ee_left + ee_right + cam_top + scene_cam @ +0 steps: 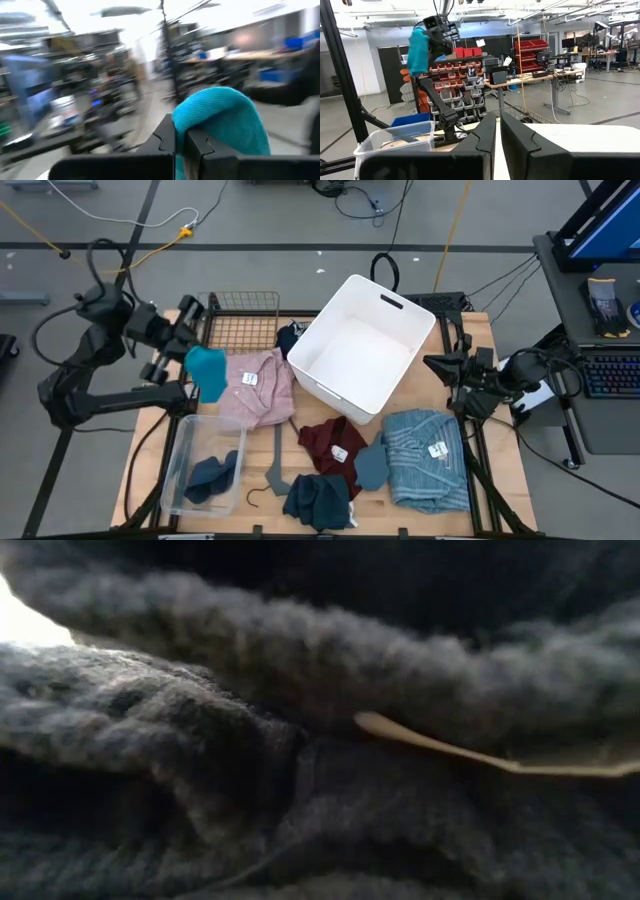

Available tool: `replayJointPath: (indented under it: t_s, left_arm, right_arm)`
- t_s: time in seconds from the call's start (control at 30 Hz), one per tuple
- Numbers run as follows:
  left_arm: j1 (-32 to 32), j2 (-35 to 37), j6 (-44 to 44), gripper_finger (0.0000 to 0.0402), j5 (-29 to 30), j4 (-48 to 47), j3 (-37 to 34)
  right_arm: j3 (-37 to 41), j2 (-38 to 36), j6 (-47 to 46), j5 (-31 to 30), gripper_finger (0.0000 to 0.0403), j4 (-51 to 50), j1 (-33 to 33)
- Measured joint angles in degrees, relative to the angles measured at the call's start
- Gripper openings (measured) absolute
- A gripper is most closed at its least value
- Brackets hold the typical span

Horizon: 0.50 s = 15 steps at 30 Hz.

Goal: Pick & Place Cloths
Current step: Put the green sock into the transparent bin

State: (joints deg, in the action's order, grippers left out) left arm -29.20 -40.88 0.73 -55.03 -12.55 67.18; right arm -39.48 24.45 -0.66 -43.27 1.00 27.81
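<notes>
The left gripper (192, 348) is clamping its two dark fingers on a small teal knit cloth (208, 371), holding it in the air above the pink ribbed garment (257, 387), which is lying just beside the white plastic bin (360, 348). The teal cloth is hanging down from the fingers (167, 140). The right gripper (437, 367), fingers pressed together on nothing, is waiting on the bin's other side, near the light-blue ribbed garment (425, 456).
</notes>
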Motion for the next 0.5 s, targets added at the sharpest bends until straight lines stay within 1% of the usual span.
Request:
replayJointPath:
  t_s: [0.1,0.2,0.37,0.5]
  left_arm:
    - [2.89,0.02,-5.21,0.0001,-2.49,3.95,0.0]
    - [6.4,0.11,-9.13,0.0002,-1.83,6.63,0.0]
    - [12.15,0.0,-14.89,0.0002,5.47,4.75,0.0]
    - [16.05,0.04,-20.8,0.0002,13.02,-4.0,0.0]
  right_arm:
    - [0.35,0.0,-0.07,0.02,0.002,0.06,0.0]
    - [1.17,0.0,-0.1,0.03,0.002,0.04,0.0]
    - [2.8,0.0,-0.11,0.03,0.002,0.03,0.0]
    - [3.62,0.0,-0.12,0.03,0.002,0.04,0.0]
